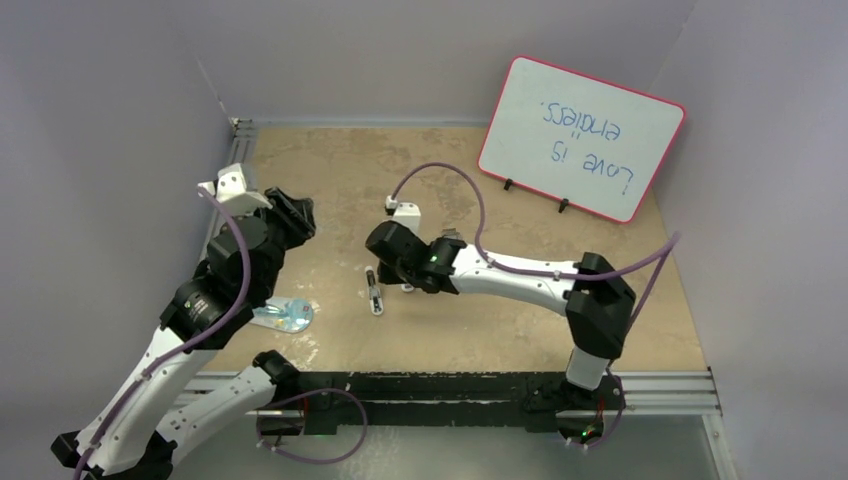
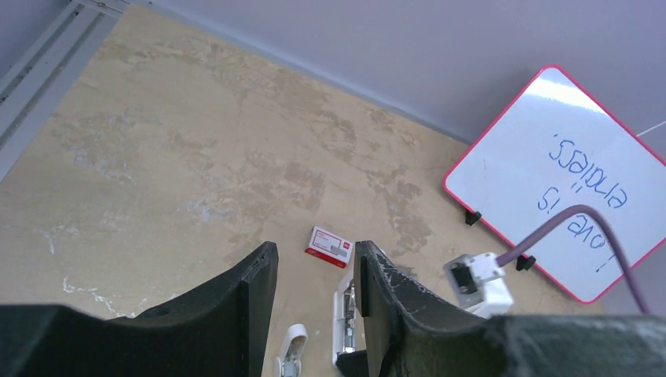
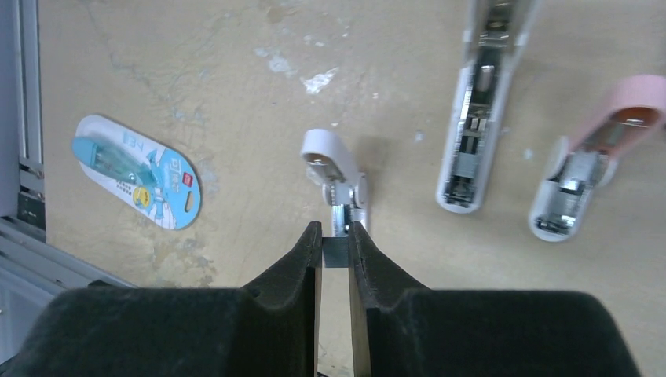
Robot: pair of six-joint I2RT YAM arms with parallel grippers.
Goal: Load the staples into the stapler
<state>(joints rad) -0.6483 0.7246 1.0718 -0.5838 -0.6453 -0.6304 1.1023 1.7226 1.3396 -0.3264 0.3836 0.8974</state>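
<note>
Two tools: right tool (image 3: 335, 232) nipped narrow on the slim white stapler piece (image 3: 334, 177), near end. Left tool (image 2: 314, 250) half-wide, empty. Red staples box (image 2: 330, 246) on worktop (image 2: 157, 157), straight ahead of left tool, long axis crosswise. I judge the right arm nearer.

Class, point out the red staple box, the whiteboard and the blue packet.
red staple box (image 2: 330, 245): left wrist view, white label.
whiteboard (image 1: 582, 138): top view, writing surface.
blue packet (image 3: 137, 171): right wrist view, its middle.
</note>
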